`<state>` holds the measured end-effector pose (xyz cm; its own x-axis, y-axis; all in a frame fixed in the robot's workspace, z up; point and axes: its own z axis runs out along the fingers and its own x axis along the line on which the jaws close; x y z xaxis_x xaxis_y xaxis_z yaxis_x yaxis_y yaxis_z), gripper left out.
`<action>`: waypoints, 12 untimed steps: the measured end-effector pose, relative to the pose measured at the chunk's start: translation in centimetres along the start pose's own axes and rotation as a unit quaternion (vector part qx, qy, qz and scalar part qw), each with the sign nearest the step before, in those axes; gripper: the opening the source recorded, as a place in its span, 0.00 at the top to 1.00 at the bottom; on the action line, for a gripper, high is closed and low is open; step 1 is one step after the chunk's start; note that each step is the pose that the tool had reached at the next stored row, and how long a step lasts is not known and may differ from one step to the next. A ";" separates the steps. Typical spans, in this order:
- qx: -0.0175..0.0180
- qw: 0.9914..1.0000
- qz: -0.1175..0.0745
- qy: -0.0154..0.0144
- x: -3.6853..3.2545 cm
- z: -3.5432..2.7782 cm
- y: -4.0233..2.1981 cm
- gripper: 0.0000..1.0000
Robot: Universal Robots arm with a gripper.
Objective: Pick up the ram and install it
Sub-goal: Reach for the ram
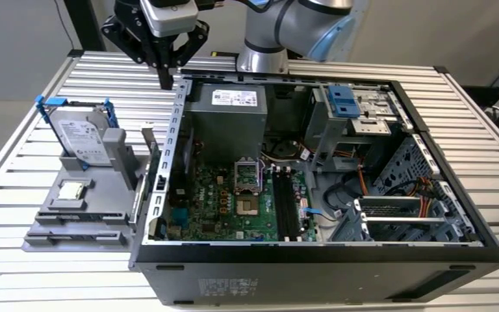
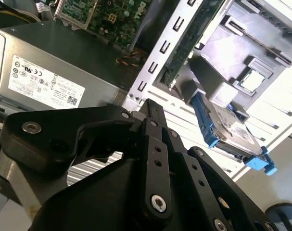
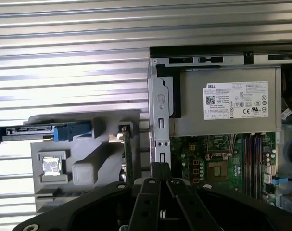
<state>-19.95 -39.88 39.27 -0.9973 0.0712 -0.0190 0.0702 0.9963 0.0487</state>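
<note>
slatted metal table, fingers closed empty, ram upright in holder, well apart

The ribbed metal desk is showing a bright sheen; the fingers are appearing matt black, the fixture matt grey plastic.

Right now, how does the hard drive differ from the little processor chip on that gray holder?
The hard drive is much larger than the small square processor chip. The hard drive stands upright in the gray holder; the processor chip lies flat on it. The hard drive sits in a blue bracket; the processor chip is bare. Both are silver.
</note>
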 end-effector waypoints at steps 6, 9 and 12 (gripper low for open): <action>0.000 1.000 0.000 0.000 0.64 -0.02 -0.05 1.00; 0.000 1.000 0.000 0.000 0.99 -0.03 -0.07 1.00; 0.000 1.000 0.000 0.000 1.34 -0.03 -0.10 1.00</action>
<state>-21.29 -39.88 39.27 -0.9973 0.0712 -0.0190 0.0702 0.9963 0.0486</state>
